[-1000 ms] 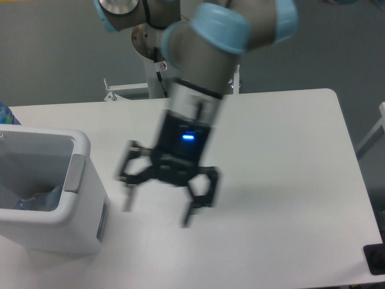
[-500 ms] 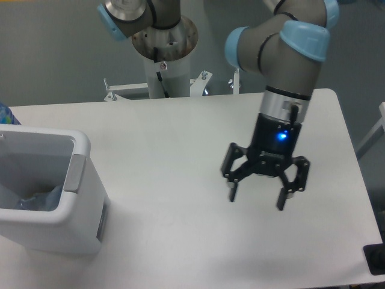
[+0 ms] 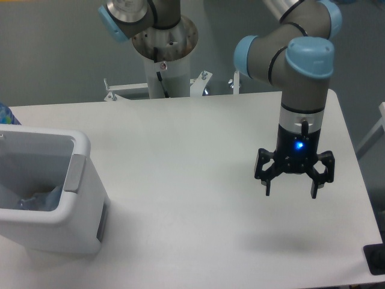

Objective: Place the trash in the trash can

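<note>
Over the right part of the table (image 3: 180, 150), fixed camera view:

- Gripper (image 3: 291, 186) — hung above the tabletop near the right edge, pointed down at a slant, fingers spread wide with nothing between them. Blue light lit on the body just above the fingers. Faint shadow on the surface below and slightly toward the viewer, so judged to be off the table rather than touching it.
- Arm — grey tubes with pale blue joint caps, dropped vertically into the wrist from an elbow at upper right; base column behind the table's far edge.
- Trash can (image 3: 81, 180) — white, boxy, thick-rimmed, grey panel on the side facing the arm; stood at the table's near left corner, partly cut by the frame edge. Well apart from the gripper, across almost the whole width of the table.
- Trash (image 3: 39, 198) — seen only as a pale bluish, crumpled shape low inside the can, against the wall nearest the grey panel. Could not tell which item, nor whether both lay there; long axis not readable.
- Dark object (image 3: 376, 259) — clipped at the lower right corner, on the tabletop; identity unclear.

Key relation: can and contents lay to the viewer's left of the open claw. Nothing resembling a wrapper or bottle lay on the visible tabletop — task judged done or nearly so, with no pick in hand.
</note>
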Robot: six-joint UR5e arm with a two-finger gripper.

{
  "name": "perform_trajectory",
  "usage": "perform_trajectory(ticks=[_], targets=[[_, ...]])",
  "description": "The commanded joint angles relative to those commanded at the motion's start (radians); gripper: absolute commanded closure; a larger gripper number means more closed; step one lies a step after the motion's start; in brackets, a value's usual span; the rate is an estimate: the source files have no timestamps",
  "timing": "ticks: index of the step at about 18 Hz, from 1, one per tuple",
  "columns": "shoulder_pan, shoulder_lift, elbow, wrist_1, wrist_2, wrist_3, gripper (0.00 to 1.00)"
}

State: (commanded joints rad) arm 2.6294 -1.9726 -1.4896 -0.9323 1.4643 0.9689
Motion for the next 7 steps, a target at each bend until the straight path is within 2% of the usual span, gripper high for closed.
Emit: perform_trajectory(ticks=[1, 3, 7], targets=[[-0.024, -0.011, 0.008, -0.025, 0.049, 0.040, 0.00], [-0.046, -0.023, 0.009, -0.033, 0.112, 0.063, 0.00], [-0.052, -0.028, 0.002, -0.025, 0.117, 0.063, 0.00]])
